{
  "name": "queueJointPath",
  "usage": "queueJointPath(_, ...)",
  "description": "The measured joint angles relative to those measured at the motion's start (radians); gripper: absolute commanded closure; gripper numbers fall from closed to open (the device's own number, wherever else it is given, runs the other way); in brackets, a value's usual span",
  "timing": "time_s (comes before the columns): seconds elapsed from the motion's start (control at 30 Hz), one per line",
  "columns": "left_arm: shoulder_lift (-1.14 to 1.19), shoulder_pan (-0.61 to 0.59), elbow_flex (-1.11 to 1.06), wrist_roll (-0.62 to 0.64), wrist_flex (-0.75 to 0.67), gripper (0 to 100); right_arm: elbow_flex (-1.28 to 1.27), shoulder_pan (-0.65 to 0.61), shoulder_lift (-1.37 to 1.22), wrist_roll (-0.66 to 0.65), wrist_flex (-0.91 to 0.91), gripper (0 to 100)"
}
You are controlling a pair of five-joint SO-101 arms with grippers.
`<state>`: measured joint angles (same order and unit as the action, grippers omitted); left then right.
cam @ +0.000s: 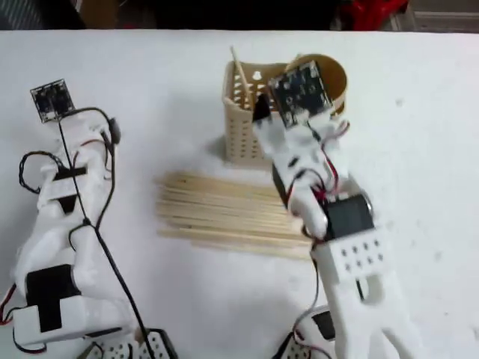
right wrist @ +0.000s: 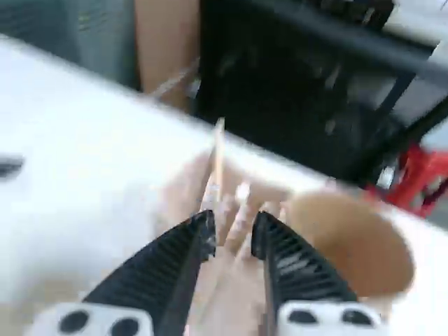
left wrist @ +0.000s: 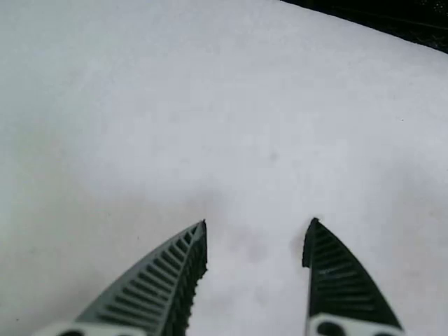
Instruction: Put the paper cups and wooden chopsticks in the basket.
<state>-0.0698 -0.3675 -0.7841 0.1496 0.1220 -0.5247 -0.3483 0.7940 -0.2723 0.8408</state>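
Right gripper (right wrist: 231, 225) narrowly apart over basket (cam: 238, 143), paper cup (cam: 338, 81) partly behind its arm (cam: 303, 161); left gripper (left wrist: 255, 234) wide apart.

White table (cam: 419, 149), cream basket (cam: 241, 123) with a grid of holes, tan cup (cam: 334, 75), pale wood chopsticks (cam: 217, 213), white left arm (cam: 41, 239) and right arm (cam: 359, 258), black motors (cam: 348, 217), red and black wires (cam: 327, 166), dark grey ribbed fingers (left wrist: 168, 287).

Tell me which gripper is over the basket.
The right gripper: it hangs above the basket, next to the paper cup. The left gripper is open over bare table, well apart from the basket.
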Motion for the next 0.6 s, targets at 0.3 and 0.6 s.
queueJointPath(0.3, 0.000, 0.000, 0.000, 0.000, 0.000, 77, -0.172, -0.330, -0.008, -0.083, 0.273, 90.7)
queueJointPath(0.6, 0.000, 0.002, 0.000, 0.000, 0.000, 77, -0.431, -0.453, -0.184, -0.190, 0.083, 90.6)
